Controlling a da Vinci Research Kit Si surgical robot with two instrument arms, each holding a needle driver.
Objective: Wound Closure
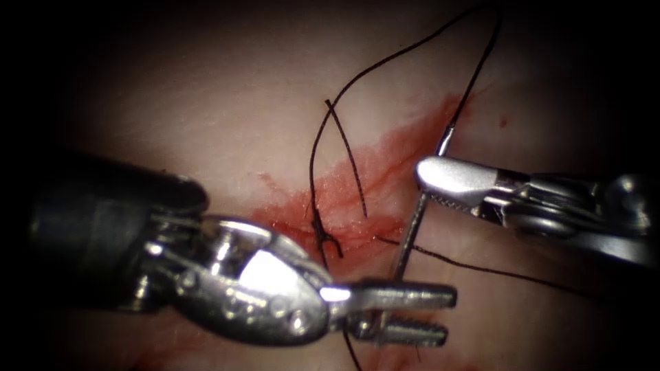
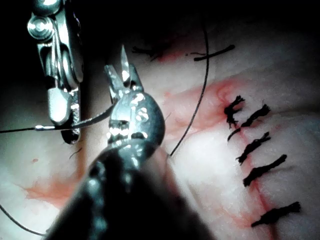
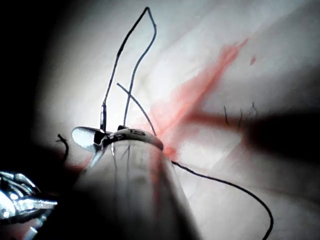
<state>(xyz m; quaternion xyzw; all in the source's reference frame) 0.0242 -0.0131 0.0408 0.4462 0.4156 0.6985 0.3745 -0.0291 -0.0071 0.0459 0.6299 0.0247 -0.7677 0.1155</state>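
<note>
Tissue (image 1: 206,124) beneath right end effector (image 1: 440,189)-held needle (image 1: 412,230)

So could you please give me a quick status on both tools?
Right tool jaws shut on curved steel needle near its thread end. Left tool jaws open, empty, beside needle tip. Black thread looped over red-stained tissue.

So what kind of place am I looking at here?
Probably a surgical-robot practice bench: the right tool holds a curved needle with thread over tissue smeared with red fluid; the left tool holds nothing.
</note>
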